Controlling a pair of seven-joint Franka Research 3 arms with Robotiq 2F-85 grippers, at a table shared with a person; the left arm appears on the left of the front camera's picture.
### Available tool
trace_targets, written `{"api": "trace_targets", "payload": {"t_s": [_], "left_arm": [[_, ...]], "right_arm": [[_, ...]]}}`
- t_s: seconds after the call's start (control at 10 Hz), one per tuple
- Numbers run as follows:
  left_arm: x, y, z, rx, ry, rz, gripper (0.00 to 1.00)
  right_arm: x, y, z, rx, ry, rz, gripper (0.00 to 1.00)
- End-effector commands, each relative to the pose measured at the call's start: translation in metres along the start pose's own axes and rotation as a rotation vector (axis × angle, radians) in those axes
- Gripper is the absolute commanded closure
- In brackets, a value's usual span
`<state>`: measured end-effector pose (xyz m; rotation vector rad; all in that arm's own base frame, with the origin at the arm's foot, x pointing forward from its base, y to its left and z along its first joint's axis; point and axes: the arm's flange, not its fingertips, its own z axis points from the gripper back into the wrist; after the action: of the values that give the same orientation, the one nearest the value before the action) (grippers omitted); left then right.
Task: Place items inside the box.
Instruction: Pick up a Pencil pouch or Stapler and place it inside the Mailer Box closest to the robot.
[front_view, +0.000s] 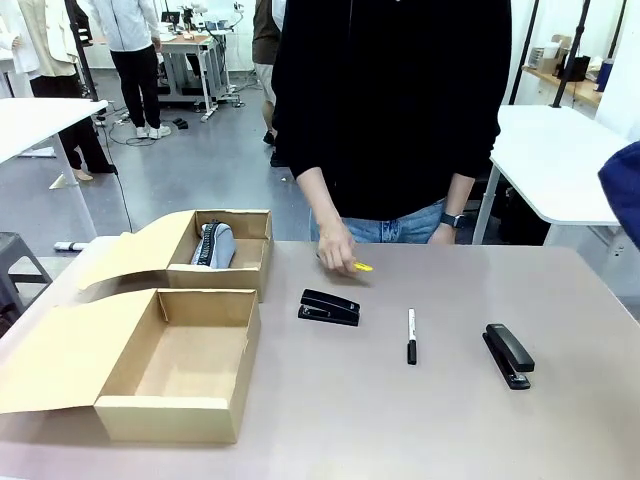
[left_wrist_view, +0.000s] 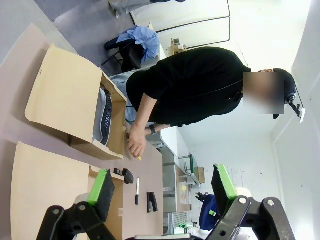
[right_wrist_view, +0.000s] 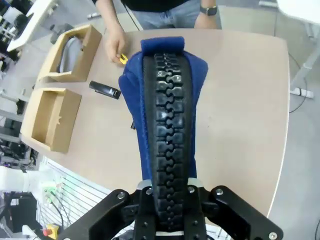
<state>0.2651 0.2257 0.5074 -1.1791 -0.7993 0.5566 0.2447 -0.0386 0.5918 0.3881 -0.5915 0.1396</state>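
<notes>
My right gripper (right_wrist_view: 167, 194) is shut on the navy-blue pouch (right_wrist_view: 165, 110), holding it high over the table with its black zip facing the camera. A corner of the pouch (front_view: 622, 190) shows at the right edge of the front view. The box (front_view: 170, 420) lies open at the near left, its flap lid folded out to the left and its floor bare; from above the box (right_wrist_view: 70, 122) sits far left. One black stapler (front_view: 329, 308) lies mid-table, another stapler (front_view: 508, 354) to its right. My left gripper (left_wrist_view: 162, 187) is held open and nearly level, out of the front view.
A smaller cardboard box (front_view: 255, 262) behind the first holds a grey pouch (front_view: 214, 244). A person's hand (front_view: 337, 247) rests on the table with a yellow utility knife (front_view: 362, 266). A black-and-white marker (front_view: 411, 336) lies between the staplers.
</notes>
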Motion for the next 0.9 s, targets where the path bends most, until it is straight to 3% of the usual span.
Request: {"api": "trace_targets", "payload": {"t_s": [0.0,0.3,0.5,0.8], "left_arm": [[-0.003,0.002,-0.002,-0.029,-0.012,-0.022,0.0],[-0.003,0.002,-0.002,-0.029,-0.012,-0.022,0.0],[-0.003,0.002,-0.002,-0.029,-0.012,-0.022,0.0],[-0.003,0.002,-0.002,-0.029,-0.012,-0.022,0.0]], "right_arm": [[-0.047,0.02,-0.054,0.025,-0.004,0.021,0.92],[-0.013,0.1,-0.111,0.085,0.09,0.189,0.92],[0.013,0.193,-0.17,0.105,0.186,0.225,0.92],[-0.001,0.328,-0.233,0.307,0.211,0.42,0.92]]}}
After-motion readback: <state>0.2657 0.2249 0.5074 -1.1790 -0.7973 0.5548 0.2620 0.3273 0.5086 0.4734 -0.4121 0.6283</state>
